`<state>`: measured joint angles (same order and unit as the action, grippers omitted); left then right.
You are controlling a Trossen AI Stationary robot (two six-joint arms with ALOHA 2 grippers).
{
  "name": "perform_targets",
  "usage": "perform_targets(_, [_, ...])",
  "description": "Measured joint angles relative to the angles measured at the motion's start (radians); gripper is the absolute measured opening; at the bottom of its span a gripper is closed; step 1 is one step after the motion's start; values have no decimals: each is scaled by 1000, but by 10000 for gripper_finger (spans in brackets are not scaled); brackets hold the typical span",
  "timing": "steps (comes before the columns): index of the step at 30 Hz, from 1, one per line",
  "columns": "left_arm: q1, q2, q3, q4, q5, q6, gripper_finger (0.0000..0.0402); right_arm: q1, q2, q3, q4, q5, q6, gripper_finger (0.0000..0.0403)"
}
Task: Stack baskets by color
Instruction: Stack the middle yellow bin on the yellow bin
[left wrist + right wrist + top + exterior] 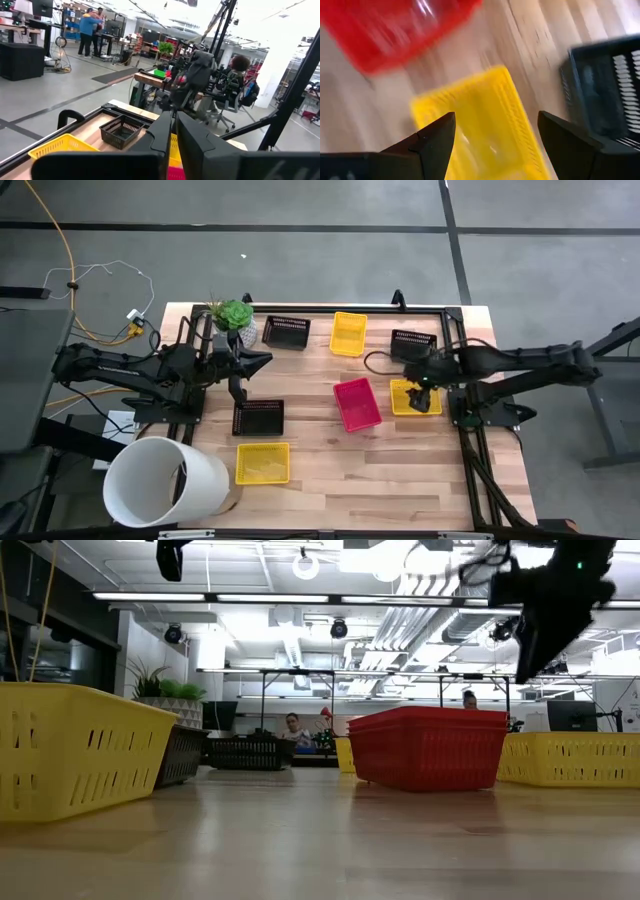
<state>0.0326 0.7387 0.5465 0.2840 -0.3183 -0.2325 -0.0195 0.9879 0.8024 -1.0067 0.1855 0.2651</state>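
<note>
- Seven small shallow rectangular plastic mesh baskets show in the high view, spread over the pale planked wooden worktop (330, 470).
- Three yellow slotted-wall baskets lie apart: one at the far edge (348, 333), one at the near left (263, 463), one at the right (405, 397).
- One pinkish-red mesh basket (357, 403) sits at the middle, slightly turned, just beside the right yellow one; whether more are nested in it I cannot tell.
- Three black mesh baskets lie at the far left (286, 332), the left middle (259, 418) and the far right (411, 341).
- Left end effector (237, 388), dark and two-fingered, is held level, high over the worktop, with its fingers nearly together, holding nothing.
- Right end effector (495, 145) hovers above the right yellow basket, its fingers spread wide and empty.
- One large smooth white cylinder (165, 482) lies at the near left corner; a small leafy green potted plant (232, 315) stands at the far left.
</note>
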Motion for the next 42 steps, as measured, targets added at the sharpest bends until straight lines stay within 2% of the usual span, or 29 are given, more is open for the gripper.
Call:
perform_targets(6, [0,0,0,-15,-7,0,2,-60,116,0,-21,29,-57,260])
perform_targets(18, [0,0,0,-34,-9,0,0,-140,334,0,-25,62,-41,200])
perform_targets(31, [0,0,0,-34,-8,1,0,-178,503,0,-20,45,-49,192])
perform_targets(35, [0,0,0,-34,-7,8,0,-178,511,0,-20,47,-40,145])
perform_targets(40, [0,0,0,-34,-8,19,0,-178,490,1,-24,35,-40,23])
perform_targets(42, [0,0,0,-34,-7,18,0,-178,458,2,-34,11,-48,15])
